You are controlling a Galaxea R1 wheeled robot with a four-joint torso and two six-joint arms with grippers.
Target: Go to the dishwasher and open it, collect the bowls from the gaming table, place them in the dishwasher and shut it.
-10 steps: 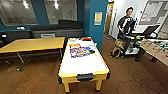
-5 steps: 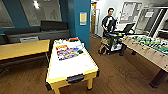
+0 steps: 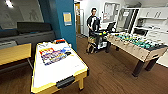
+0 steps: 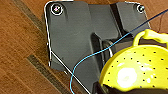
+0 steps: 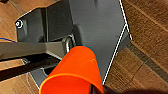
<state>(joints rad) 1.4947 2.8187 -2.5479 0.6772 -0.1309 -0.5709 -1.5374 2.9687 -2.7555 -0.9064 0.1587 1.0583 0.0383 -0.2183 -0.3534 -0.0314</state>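
Note:
A pale yellow-green bowl [image 4: 140, 70] with small holes and a loop handle hangs above my dark base plate and the wood floor, with my left gripper [image 4: 110, 88] shut on its rim. The orange-red bowl [image 5: 75, 72] is tilted on its side over the base, my right gripper [image 5: 97, 89] shut on its edge. The gaming table [image 3: 62, 70], long and white-topped with a yellow rim, stands at the head view's lower left with colourful board-game boxes [image 3: 53, 55] on its far half. The dishwasher is out of view.
A table-football table [image 3: 136, 45] runs along the right. A person [image 3: 93, 21] stands behind a control rig cart [image 3: 98, 41] at the back centre. A yellow-topped table [image 3: 13, 53] is at left, a blue pillar [image 3: 62, 22] behind, white kitchen cabinets [image 3: 152, 15] at far right. Wood floor lies between the tables.
The camera has turned right: the white-topped table has slid toward the picture's left, and the table-football table and kitchen cabinets have come further into view.

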